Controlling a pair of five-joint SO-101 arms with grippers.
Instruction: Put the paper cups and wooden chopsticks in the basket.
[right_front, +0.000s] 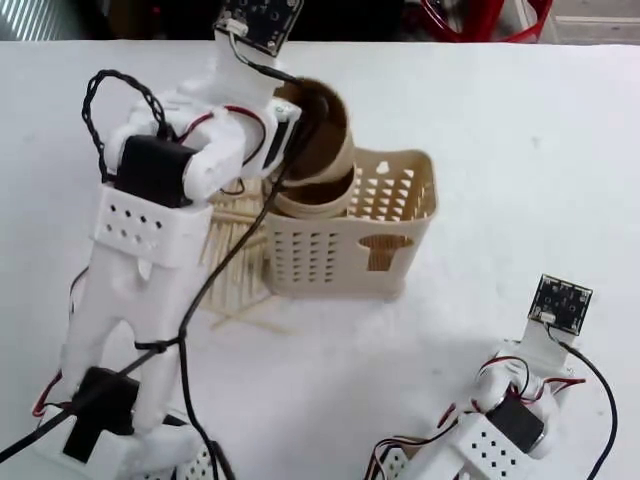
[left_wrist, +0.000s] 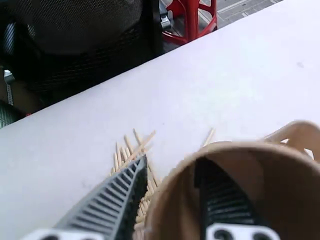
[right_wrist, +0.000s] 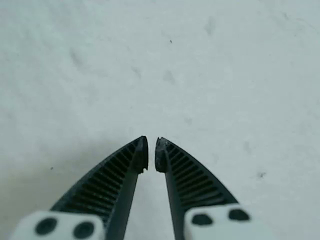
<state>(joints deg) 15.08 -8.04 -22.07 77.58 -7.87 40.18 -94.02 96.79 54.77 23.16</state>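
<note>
High view: left claw pinches paper cup rim above basket; chopsticks beside; right claw closed.

A white table spreads across the high view, matte and evenly lit, with soft shadows. Beyond its far edge the room is dark, with a red frame at the far right and a ribbed grey surface at the far left. In the left wrist view a black mesh chair stands behind the table beside the red frame, on a pale grey floor.
</note>
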